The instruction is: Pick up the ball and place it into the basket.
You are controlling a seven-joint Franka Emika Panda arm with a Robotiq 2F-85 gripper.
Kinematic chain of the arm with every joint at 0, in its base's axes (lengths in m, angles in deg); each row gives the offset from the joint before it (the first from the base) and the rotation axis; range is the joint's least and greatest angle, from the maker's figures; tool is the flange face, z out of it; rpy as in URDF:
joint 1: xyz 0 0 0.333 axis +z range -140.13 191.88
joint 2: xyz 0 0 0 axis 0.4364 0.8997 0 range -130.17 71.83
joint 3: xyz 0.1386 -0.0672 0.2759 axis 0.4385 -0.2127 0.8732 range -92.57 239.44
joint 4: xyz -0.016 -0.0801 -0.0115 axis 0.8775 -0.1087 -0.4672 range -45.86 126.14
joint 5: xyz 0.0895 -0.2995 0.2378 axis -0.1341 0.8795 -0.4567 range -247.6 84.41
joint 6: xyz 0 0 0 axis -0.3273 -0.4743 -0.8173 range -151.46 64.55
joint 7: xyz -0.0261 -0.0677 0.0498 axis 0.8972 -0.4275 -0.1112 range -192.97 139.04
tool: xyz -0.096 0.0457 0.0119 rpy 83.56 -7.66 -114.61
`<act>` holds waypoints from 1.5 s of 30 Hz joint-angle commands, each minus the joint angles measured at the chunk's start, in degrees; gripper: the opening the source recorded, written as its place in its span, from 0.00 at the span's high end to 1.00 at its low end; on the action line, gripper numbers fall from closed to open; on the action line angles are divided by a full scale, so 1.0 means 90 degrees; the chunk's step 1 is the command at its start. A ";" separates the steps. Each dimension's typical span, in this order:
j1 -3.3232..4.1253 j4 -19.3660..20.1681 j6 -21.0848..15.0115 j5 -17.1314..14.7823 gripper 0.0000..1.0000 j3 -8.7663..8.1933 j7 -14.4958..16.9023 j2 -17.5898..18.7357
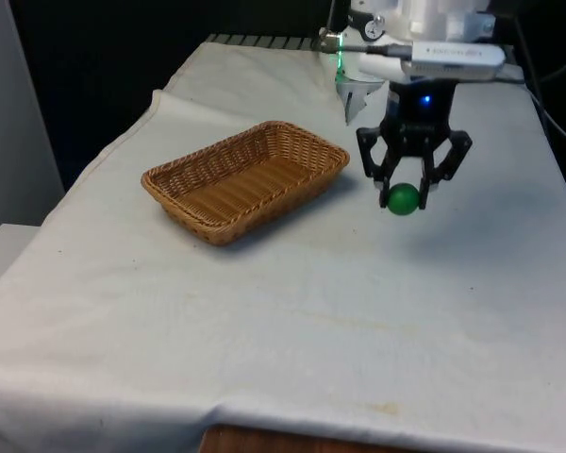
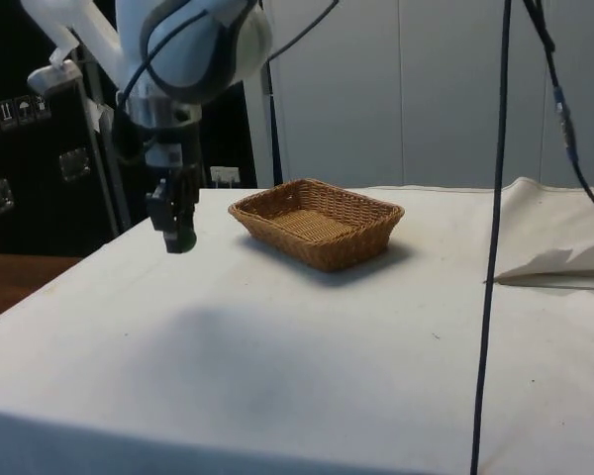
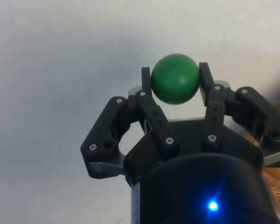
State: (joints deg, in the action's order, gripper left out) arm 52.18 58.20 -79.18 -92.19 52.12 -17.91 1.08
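A green ball [image 1: 403, 198] hangs above the white cloth, with my black gripper [image 1: 404, 194] shut on it. The wrist view has the ball [image 3: 175, 78] clamped between the two fingertips [image 3: 146, 77]. An oblong woven basket [image 1: 246, 178] stands on the table to the front view's left of the gripper, a short way off. From the side, the gripper [image 2: 179, 236] hovers above the cloth, apart from the basket [image 2: 318, 223], and the ball itself is hard to make out there.
A folded white cloth corner [image 1: 360, 98] lies behind the gripper near the robot's base. A black cable [image 2: 495, 237] hangs down in the side view. The table's edge [image 1: 292, 429] runs along the near side.
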 commanded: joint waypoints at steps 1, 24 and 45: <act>0.0032 0.0121 0.0000 0.0076 1.00 -0.0064 -0.0025 -0.0140; 0.0019 0.1006 0.0293 0.0516 1.00 -0.0401 0.0121 -0.1604; -0.0019 0.1057 0.0815 0.0815 1.00 -0.0719 0.0115 -0.2266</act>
State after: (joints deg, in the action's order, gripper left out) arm 52.00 67.48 -71.84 -85.61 45.82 -16.65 -19.03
